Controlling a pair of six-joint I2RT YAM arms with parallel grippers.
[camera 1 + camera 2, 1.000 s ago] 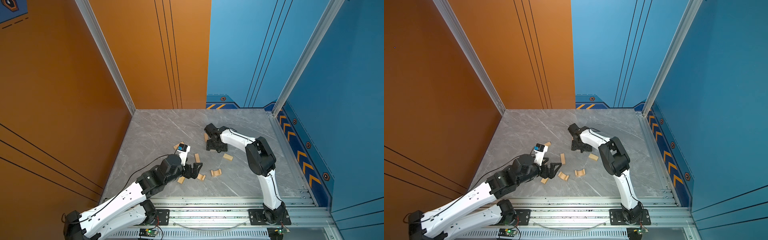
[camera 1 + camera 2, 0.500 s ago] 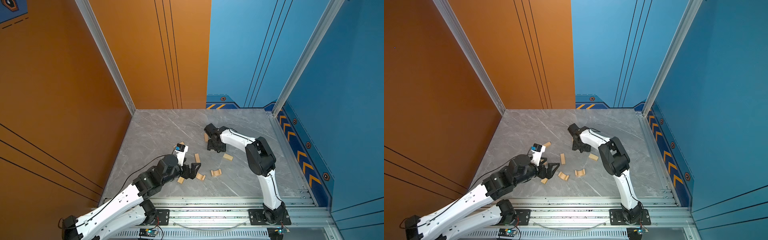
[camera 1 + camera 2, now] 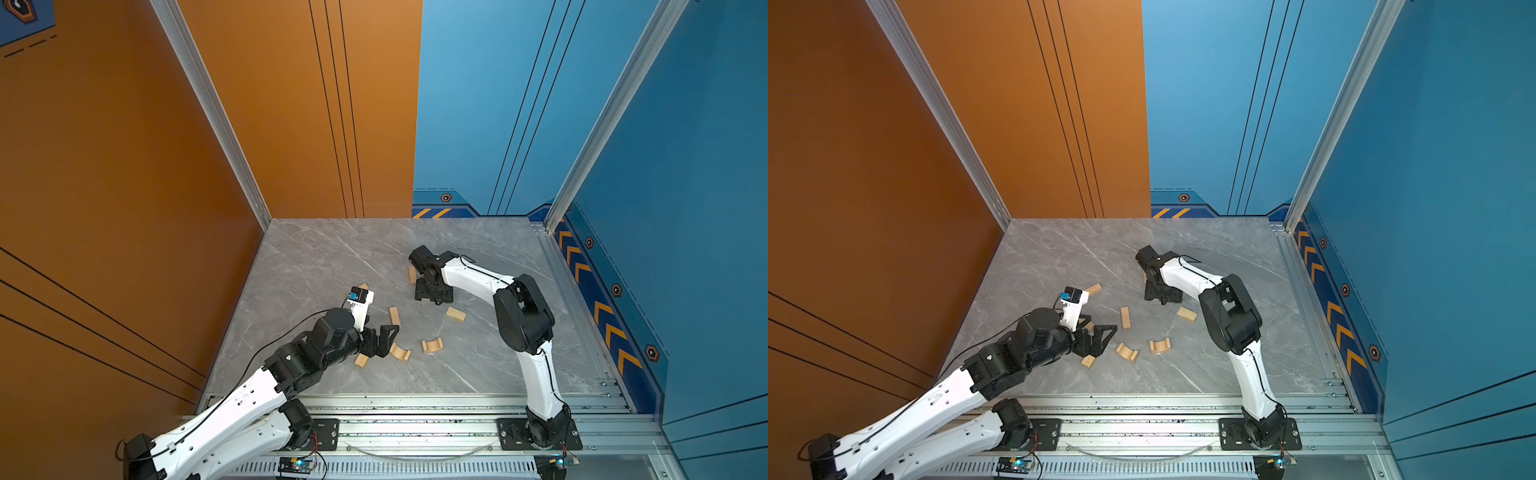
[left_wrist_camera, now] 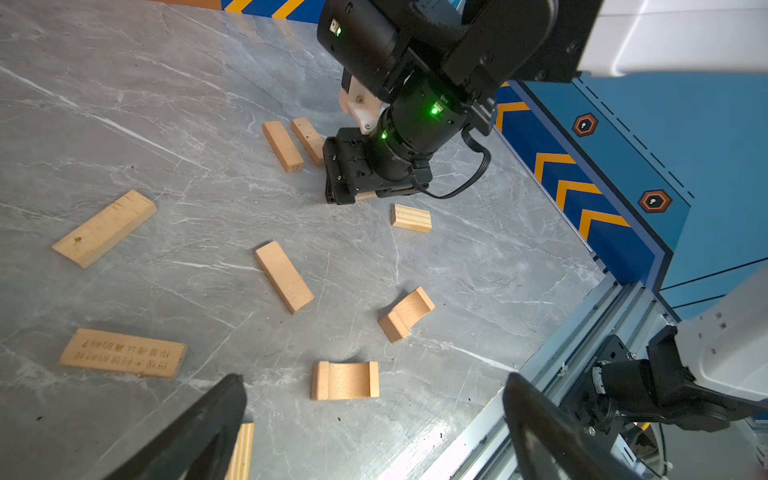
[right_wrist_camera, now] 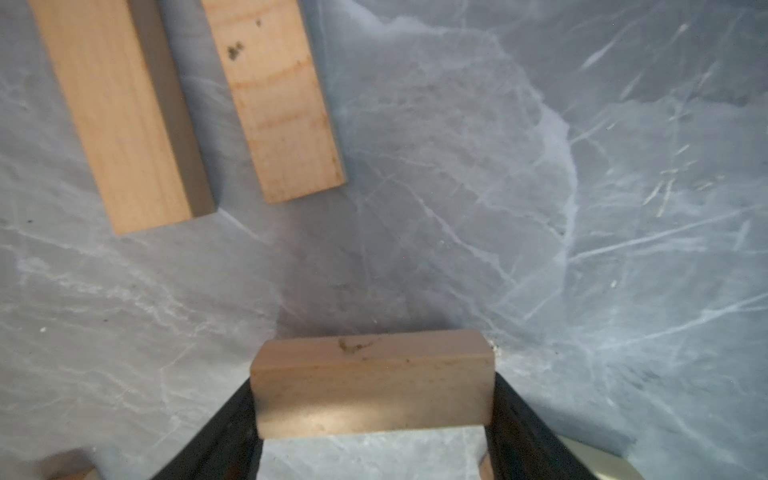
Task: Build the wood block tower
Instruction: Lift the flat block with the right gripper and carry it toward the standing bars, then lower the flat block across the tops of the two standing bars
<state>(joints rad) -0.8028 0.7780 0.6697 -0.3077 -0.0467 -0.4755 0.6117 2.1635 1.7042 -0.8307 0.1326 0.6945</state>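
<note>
Left wrist view showed the left gripper (image 4: pixel 372 378) reaching forward, low over the table (image 4: pixel 124 104). Its jaws were wide apart and empty, with an arch block (image 4: pixel 345 380) lying just ahead between them. Farther off, the right arm pointed steeply down. The right gripper (image 5: pixel 372 384) was clamped on both ends of a short bar (image 5: pixel 372 370).

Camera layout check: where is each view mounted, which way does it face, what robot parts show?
Top views: stereo head high over the front rail, looking down at the table; shows left arm, right arm, left gripper, right gripper.
Left wrist: on the left arm, looking across scattered wood blocks toward the right gripper; own open fingers show.
Right wrist: just above the table, facing down; own fingers clamp a wood bar, two bars beyond.
Shared: both wrist views show those two bars.
</note>
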